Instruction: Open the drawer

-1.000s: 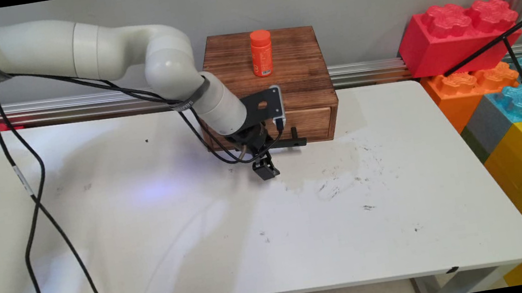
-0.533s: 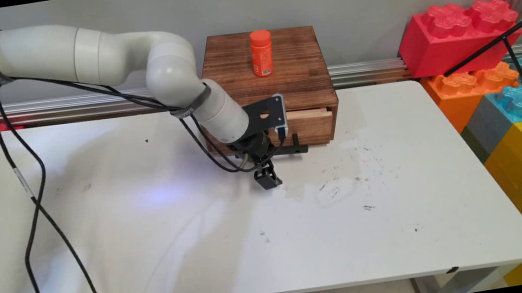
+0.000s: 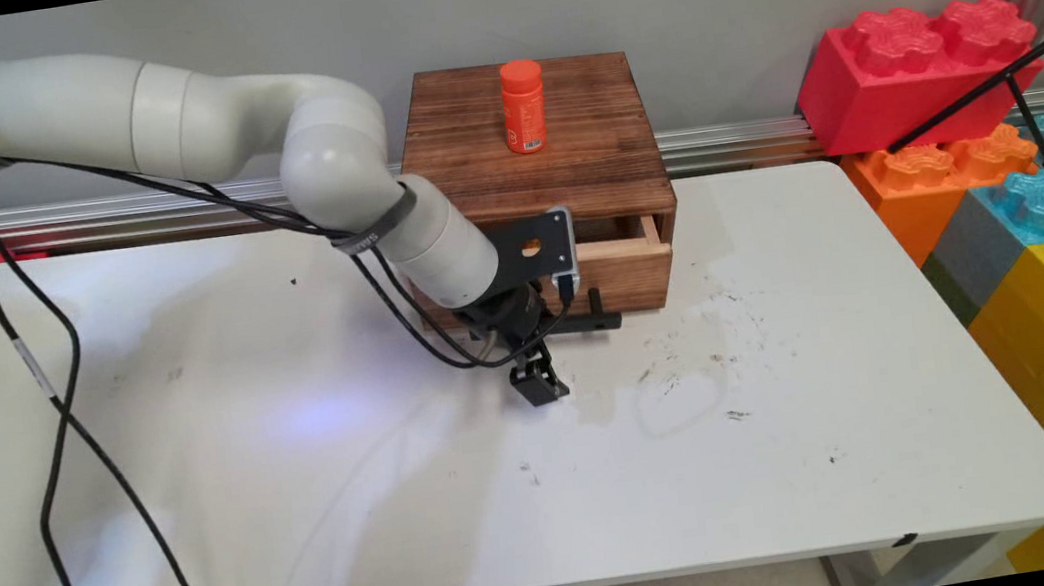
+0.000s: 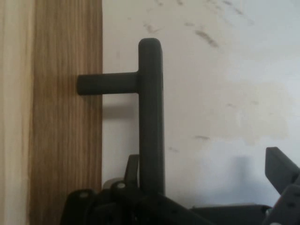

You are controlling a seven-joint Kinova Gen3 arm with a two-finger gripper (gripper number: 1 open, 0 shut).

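You see the gripper (image 3: 539, 383) hooked round the drawer's black handle (image 4: 151, 117), its fingers apart, drawer (image 3: 624, 259) partly out toward 6 o'clock.

The arm (image 3: 434, 234) hides the drawer (image 3: 624, 264) front's left half.

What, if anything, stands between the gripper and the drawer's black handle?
Nothing visible does. In the hand view the handle lies between the fingers of the open gripper, close against one finger, with the other standing well apart from it. The drawer front and bare table show around the bar.
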